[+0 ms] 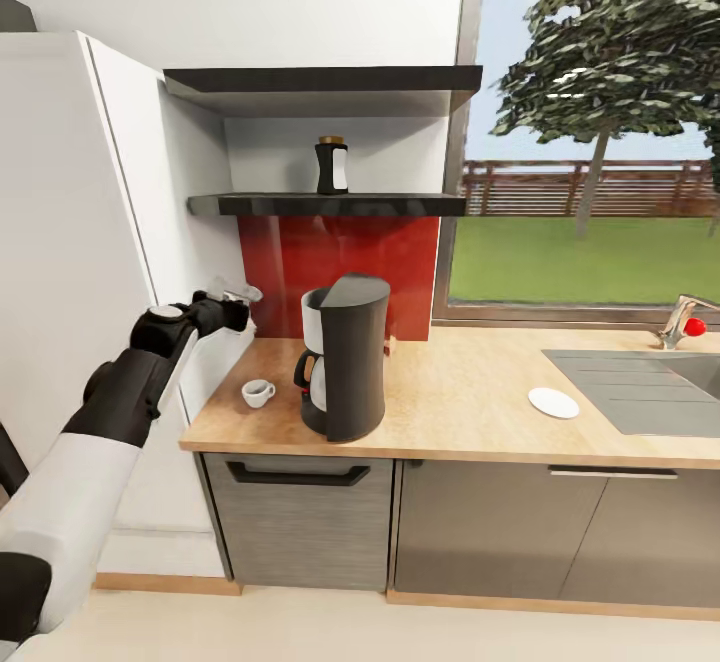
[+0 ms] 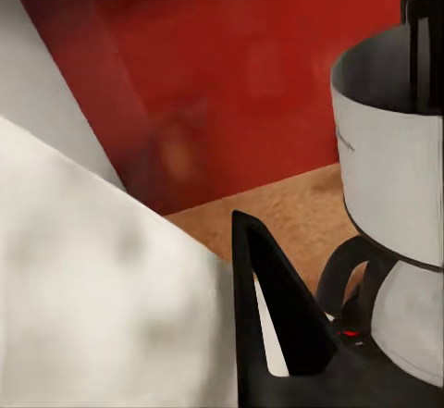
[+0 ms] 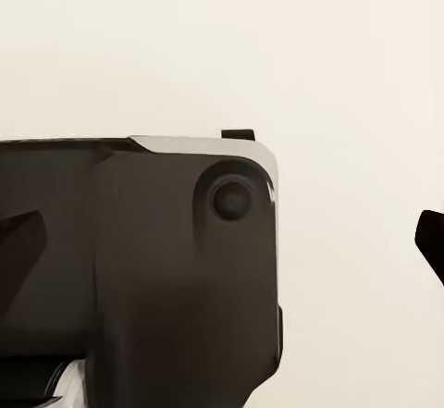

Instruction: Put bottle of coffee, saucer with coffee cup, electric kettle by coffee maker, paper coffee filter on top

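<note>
The coffee maker (image 1: 345, 357) stands on the kitchen countertop (image 1: 460, 392) near its left end, and it also appears close by in the left wrist view (image 2: 388, 177). My left gripper (image 1: 238, 300) hovers just left of the machine at tank height, shut on the paper coffee filter (image 2: 102, 278), with one black finger (image 2: 277, 315) showing beside the paper. The coffee cup (image 1: 258, 392) sits on the counter left of the machine. Far to the right lies the saucer (image 1: 553, 402). The bottle of coffee (image 1: 332, 165) stands on the kitchen shelf (image 1: 400, 205). My right gripper's fingers (image 3: 430, 241) are spread apart over pale floor. The electric kettle is out of view.
A tall white cabinet (image 1: 60, 242) walls in the counter's left end, close to my left arm. A thicker dark shelf (image 1: 320, 82) hangs above the thin one, over a red backsplash (image 1: 340, 252). The steel sink (image 1: 650, 382) and faucet (image 1: 680, 322) occupy the right end.
</note>
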Tool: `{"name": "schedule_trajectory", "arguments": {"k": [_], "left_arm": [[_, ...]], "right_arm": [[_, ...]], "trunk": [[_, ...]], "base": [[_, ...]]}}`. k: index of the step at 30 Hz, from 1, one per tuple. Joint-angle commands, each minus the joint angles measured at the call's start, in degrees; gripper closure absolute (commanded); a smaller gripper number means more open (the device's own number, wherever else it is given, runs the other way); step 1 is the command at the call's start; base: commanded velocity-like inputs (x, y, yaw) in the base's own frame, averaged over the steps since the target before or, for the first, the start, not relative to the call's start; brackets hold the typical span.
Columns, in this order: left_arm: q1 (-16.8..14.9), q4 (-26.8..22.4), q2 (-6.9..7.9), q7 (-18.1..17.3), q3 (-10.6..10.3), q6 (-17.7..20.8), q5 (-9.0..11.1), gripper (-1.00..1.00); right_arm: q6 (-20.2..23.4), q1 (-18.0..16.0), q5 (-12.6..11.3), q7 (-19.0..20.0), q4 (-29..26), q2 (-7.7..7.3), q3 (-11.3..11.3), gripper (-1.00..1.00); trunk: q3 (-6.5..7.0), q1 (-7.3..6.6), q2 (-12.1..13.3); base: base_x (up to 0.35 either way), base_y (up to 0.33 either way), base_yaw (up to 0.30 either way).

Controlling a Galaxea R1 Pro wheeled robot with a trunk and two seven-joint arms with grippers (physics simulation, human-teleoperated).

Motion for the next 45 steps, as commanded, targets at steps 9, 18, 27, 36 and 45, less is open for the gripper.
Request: {"name": "schedule_trajectory", "arguments": {"k": [9,18,27,36,45], "left_arm": [[-9.7,6.9,-0.01,-14.0,-4.9,1.4,-12.8,1.0],[-13.8,7.4,-2.72,-20.8,-5.2,1.4,-29.1,1.0],[-15.0,7.4,-4.11,-23.7,-5.3,1.2,-33.1,1.0],[-14.3,6.4,-3.08,-24.0,-4.9,0.4,-33.0,1.0],[-14.5,6.4,-1.28,-26.7,-3.9,-4.4,-32.6,1.0]], "right_arm": [[-0.2,0.0,0.7,-0.1,0.1,-0.34,-0.5,-1.0],[-0.2,0.0,0.7,-0.3,0.2,-1.71,-0.4,-1.0],[-0.2,0.0,0.7,-0.3,0.1,-1.76,-0.5,-1.0],[-0.2,0.0,0.6,-0.2,0.1,-1.69,-0.6,-1.0],[-0.2,0.0,0.6,-0.2,0.1,-1.67,-0.6,-1.0]], "trunk": [[-0.03,0.02,0.0],[-0.03,0.02,0.0],[-0.03,0.02,0.0],[-0.03,0.02,0.0],[-0.03,0.02,0.0]], "base": [[0.0,0.0,0.0],[0.0,0.0,0.0],[0.0,0.0,0.0],[0.0,0.0,-0.08],[0.0,0.0,-0.247]]}}
